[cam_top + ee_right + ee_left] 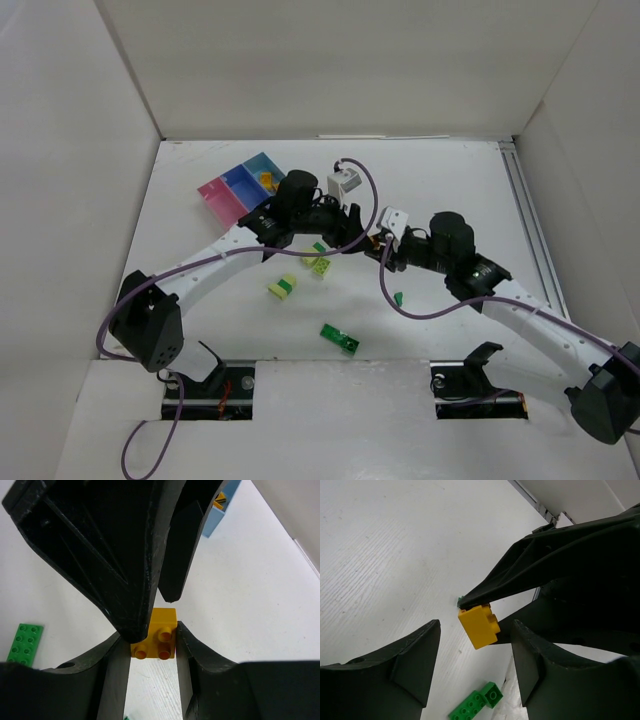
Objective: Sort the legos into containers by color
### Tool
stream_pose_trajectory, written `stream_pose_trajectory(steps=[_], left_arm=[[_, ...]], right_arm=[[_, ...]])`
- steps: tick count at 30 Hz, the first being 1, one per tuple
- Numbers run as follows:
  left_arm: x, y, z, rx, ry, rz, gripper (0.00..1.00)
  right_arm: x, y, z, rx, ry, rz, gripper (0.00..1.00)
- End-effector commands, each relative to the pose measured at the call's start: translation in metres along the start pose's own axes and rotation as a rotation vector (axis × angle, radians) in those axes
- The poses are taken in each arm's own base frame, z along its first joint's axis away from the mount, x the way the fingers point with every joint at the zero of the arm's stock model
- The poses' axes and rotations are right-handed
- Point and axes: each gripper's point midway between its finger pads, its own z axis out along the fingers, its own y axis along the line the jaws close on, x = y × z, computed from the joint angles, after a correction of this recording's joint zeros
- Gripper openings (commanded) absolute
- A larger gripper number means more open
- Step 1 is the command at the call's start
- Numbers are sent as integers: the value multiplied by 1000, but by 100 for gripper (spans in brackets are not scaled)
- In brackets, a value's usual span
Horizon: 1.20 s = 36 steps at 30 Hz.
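An orange-yellow lego [155, 640] hangs above the table, and my right gripper [152, 642] is shut on its sides. My left gripper [476, 625] is open around the same orange-yellow lego [479, 626], with a gap on each side. One left finger [100, 555] overlaps the brick's upper left corner in the right wrist view. From above, the left gripper [362, 230] and right gripper [386, 244] meet at mid-table. Pink [215, 195] and blue [262, 168] containers stand at the back left.
Loose legos lie on the table: a lime one [320, 266], a pale yellow-and-green one [282, 288], a dark green plate [340, 338] and a small green piece [398, 297]. A green brick [475, 705] lies below the left jaws. White walls enclose the table.
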Motion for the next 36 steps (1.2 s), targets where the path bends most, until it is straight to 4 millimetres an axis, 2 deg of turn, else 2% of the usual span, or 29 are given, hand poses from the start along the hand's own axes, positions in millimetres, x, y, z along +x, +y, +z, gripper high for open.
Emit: stream_pose_trajectory(steps=[1,7,8,9,12,13,16,17,22,25,28,32,36], left_arm=[[27,2,-5,-33,85,-28,54],[29,6,-1,-39,95,-48,47],[25,4,-1,-38,88,-55,44],[26,7,-1,-30,94,-65,43],[24,4,0,-10,91,-60,41],[22,2,0,2,84,-53,41],[27,0,0,17,95,-60,40],[27,-3,2,26,93,-51,40],[29,-8,5,71,115,-59,40],[34,-11,8,85,129,-62,32],[34,-14,7,102,134,-62,32],[32,-19,8,112,131,-43,27],[39,-20,10,137,160,-62,31]], right_arm=[[-50,-21,-7,59,-166,-101,31],[-57,-22,-13,59,-187,-119,31],[-57,-20,-13,49,-191,-121,31],[-53,-19,-12,45,-184,-117,31],[-55,-19,-12,49,-191,-121,31],[-62,-23,-13,64,-206,-118,31],[-61,-30,-10,89,-197,-106,31],[-68,-35,-11,113,-210,-114,31],[-68,-42,-5,132,-209,-114,31],[-72,-47,0,152,-216,-108,31],[-85,-49,0,178,-258,-117,31],[-88,-60,-3,243,-273,-110,31],[-95,-66,-7,296,-297,-115,31]])
